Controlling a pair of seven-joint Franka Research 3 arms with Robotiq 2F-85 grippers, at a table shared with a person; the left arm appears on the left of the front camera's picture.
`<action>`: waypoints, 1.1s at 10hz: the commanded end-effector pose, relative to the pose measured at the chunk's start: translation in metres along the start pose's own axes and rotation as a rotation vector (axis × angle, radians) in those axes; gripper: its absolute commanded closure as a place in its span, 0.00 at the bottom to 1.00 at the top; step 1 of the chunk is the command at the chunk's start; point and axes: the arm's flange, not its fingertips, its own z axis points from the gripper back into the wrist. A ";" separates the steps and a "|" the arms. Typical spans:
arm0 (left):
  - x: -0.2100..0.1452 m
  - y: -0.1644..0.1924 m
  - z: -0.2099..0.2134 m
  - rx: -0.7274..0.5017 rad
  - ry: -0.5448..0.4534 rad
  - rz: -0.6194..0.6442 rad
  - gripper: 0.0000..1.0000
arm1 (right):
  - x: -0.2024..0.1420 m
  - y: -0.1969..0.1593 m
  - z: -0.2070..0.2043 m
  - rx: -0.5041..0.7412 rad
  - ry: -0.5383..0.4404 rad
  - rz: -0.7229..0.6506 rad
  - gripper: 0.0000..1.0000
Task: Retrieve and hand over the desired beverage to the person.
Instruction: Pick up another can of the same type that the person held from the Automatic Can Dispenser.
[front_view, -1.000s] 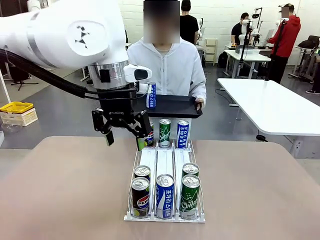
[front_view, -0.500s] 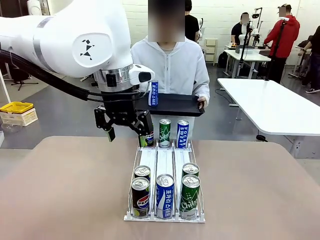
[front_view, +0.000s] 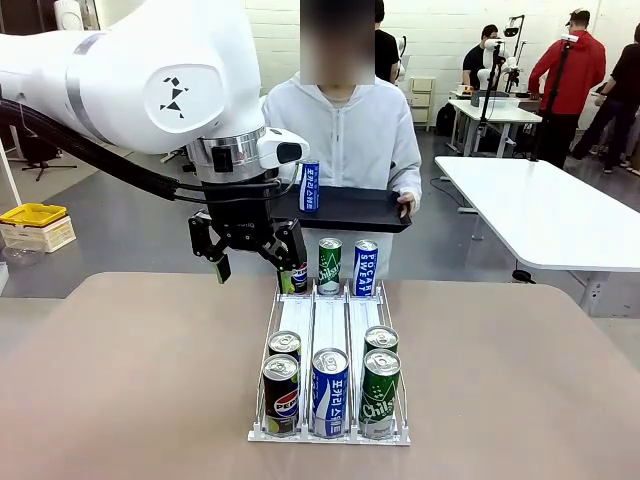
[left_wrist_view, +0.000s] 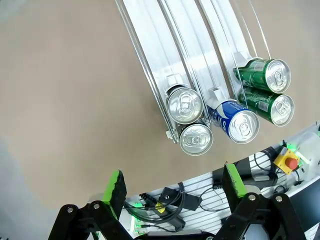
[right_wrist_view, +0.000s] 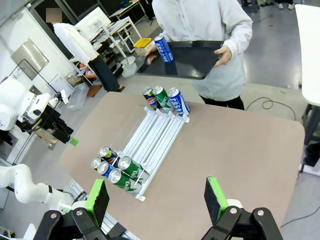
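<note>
Far left, a yellow bin (front_view: 32, 213) sits on the grey floor of a busy workshop. Next comes your left gripper (front_view: 255, 258), jaws spread and empty, hanging high over the table, to the left of the can rack (front_view: 330, 320). One finger is well clear of the dark cola can (front_view: 298, 278) at the rack's far left end. Behind it, the blue can (front_view: 309, 187) stands upright on the black tray (front_view: 350, 210), which the person (front_view: 345, 130) holds at the table's far edge. By the look of it, the handover is made.

The risk now is your retreat. Swing low and a finger could clip the cola can or its neighbours. Rise carelessly and the arm could nudge the hand-held tray and topple the drink.

From high above, your right gripper (right_wrist_view: 156, 196) is likewise wide and empty.

The table (front_view: 120, 380) is plain, matte tan. To the right stand white worktables (front_view: 540, 210), with other people beyond.
</note>
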 end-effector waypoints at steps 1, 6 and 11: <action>-0.001 0.000 0.001 -0.017 0.011 0.006 0.00 | 0.002 -0.001 -0.002 0.031 -0.019 0.007 0.00; -0.019 -0.032 -0.048 -0.002 -0.043 0.257 0.00 | 0.002 -0.001 -0.002 0.031 -0.019 0.007 0.00; -0.029 -0.031 -0.079 -0.004 -0.001 0.366 0.00 | 0.002 -0.001 -0.002 0.031 -0.019 0.007 0.00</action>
